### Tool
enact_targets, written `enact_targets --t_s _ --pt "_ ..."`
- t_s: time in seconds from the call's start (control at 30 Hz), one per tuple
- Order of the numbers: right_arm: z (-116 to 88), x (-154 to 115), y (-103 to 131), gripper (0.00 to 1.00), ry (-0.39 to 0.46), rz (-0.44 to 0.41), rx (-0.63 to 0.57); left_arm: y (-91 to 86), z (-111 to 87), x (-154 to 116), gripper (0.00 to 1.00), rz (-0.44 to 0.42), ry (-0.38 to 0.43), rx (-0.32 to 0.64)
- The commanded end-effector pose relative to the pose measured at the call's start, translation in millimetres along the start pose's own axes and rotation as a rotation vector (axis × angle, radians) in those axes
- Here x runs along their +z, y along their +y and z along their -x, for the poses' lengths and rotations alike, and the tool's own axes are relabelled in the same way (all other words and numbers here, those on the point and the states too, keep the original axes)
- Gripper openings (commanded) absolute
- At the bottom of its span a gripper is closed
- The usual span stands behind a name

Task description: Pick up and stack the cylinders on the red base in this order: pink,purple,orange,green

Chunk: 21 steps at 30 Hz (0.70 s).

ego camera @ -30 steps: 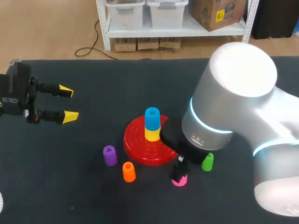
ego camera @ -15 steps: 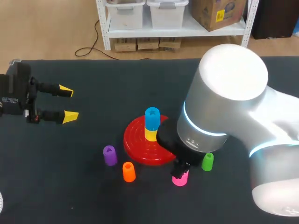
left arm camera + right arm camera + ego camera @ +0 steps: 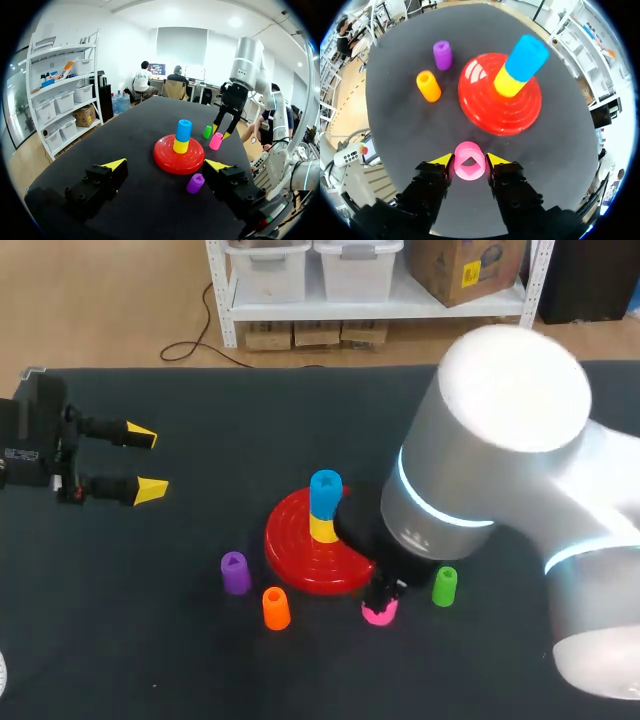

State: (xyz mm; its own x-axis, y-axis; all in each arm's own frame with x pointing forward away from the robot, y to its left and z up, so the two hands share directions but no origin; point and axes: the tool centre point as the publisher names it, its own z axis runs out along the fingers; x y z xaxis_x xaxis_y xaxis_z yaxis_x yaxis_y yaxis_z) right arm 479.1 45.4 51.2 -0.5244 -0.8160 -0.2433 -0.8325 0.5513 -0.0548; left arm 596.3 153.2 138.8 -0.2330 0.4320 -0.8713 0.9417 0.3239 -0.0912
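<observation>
Pink cylinder [image 3: 469,161] is the first item in the stacking order and sits between the two yellow tips of the right claw [image 3: 469,163]. Both tips press its sides, so the claw is clenched on it. The cylinder is low, at or just above the worktop [image 3: 200,660]; the pictures do not settle which. Directly ahead of the right claw, near but apart, lies the red base [image 3: 490,107]. Its centre is occupied by a yellow cylinder [image 3: 507,84] with a blue cylinder [image 3: 526,56] on top. None of the four named cylinders is on the base, so the task is judged to be at its first pick, with all four placements outstanding. The yellow and blue stack is the main obstruction: the pink cylinder would probably have to be raised above the blue top to seat there. Farther ahead and to one side of the base stand the orange cylinder [image 3: 428,85] and, beyond it, the purple cylinder [image 3: 442,54], both upright and free. The green cylinder [image 3: 445,586] stands just beside the right claw, on the side away from the base. The left claw [image 3: 148,462] is released, holds nothing, and is well apart from all cylinders.
</observation>
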Motion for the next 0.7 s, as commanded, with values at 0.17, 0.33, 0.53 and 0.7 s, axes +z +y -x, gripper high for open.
enact_targets --t_s 0.17,0.33,0.53,0.7 --pt "24.9 -48.8 -28.8 0.00 -0.051 0.003 0.005 -0.2 -1.8 0.3 1.00 0.002 -0.007 0.003" --pt "55.9 -66.7 -51.1 0.00 -0.071 -0.009 0.010 -0.2 -1.8 0.3 1.00 0.002 -0.007 0.003" --pt "92.5 -78.6 -66.3 0.00 -0.090 -0.025 -0.001 -0.2 -1.8 0.3 1.00 0.002 -0.007 0.003" --pt "115.9 -77.0 -69.4 0.00 -0.086 -0.035 -0.025 -0.2 -1.8 0.3 1.00 0.002 -0.007 0.003"
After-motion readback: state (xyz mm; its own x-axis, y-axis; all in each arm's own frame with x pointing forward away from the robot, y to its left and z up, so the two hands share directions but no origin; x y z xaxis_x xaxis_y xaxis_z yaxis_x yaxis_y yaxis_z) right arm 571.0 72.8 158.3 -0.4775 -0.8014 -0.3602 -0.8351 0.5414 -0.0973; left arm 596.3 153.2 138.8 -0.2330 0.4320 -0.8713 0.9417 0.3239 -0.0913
